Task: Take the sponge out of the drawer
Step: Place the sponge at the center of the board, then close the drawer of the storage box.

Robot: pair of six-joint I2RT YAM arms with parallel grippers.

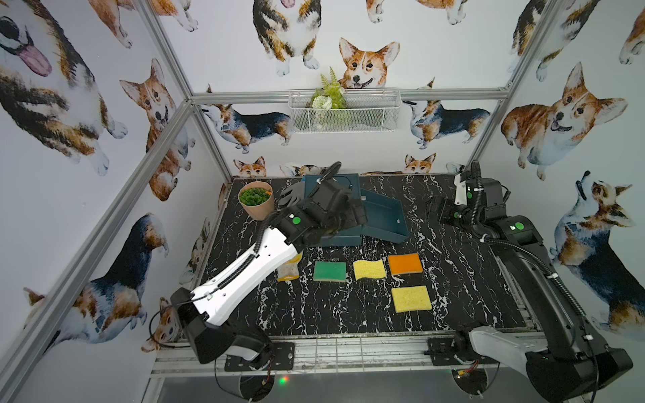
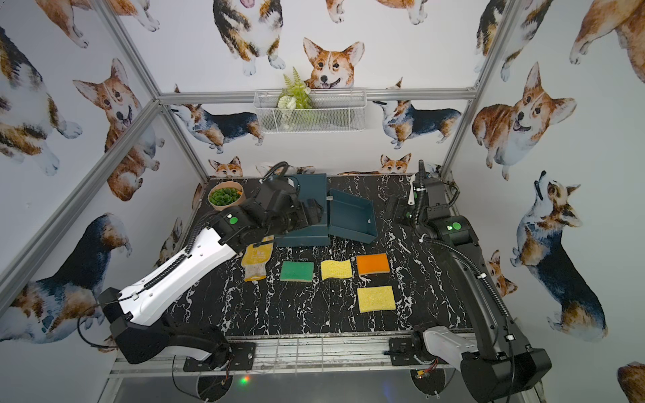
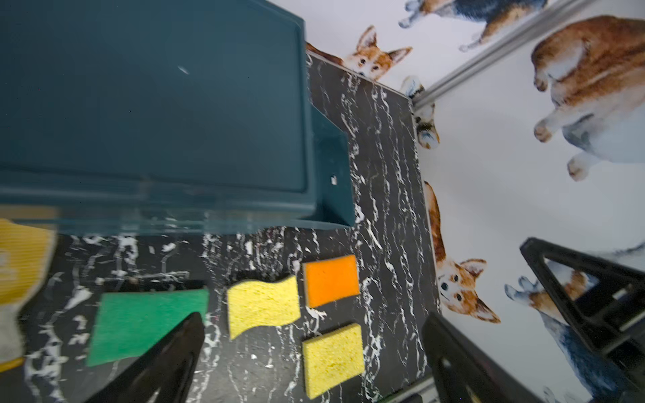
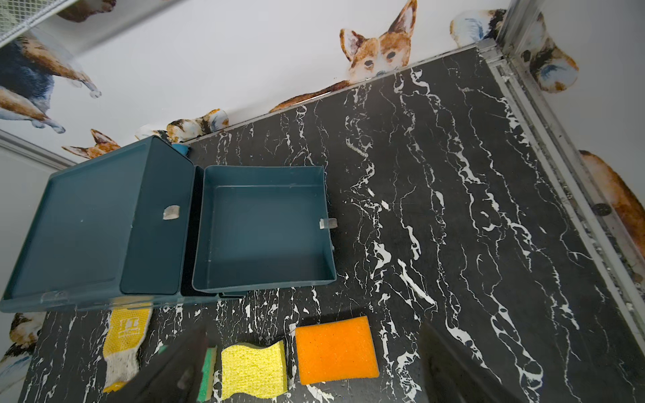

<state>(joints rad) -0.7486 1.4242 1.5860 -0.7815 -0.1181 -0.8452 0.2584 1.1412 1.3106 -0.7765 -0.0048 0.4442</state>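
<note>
A dark teal cabinet (image 1: 343, 181) stands at the back of the table. Its drawer (image 4: 261, 226) is pulled out to the right and holds nothing. Several sponges lie on the table in front of it: green (image 1: 330, 271), wavy yellow (image 1: 369, 269), orange (image 1: 405, 263) and rectangular yellow (image 1: 411, 299). My left gripper (image 3: 312, 322) hangs open over the cabinet's front edge with nothing between its fingers. My right gripper (image 4: 314, 352) is open and empty too. It is held above the table to the right of the drawer (image 1: 384, 216).
A yellow glove (image 2: 256, 261) lies left of the green sponge, partly under my left arm. A black glove (image 1: 291, 195) and a potted plant (image 1: 256, 200) sit at the back left. A wire basket (image 1: 343, 110) with greenery hangs on the back wall.
</note>
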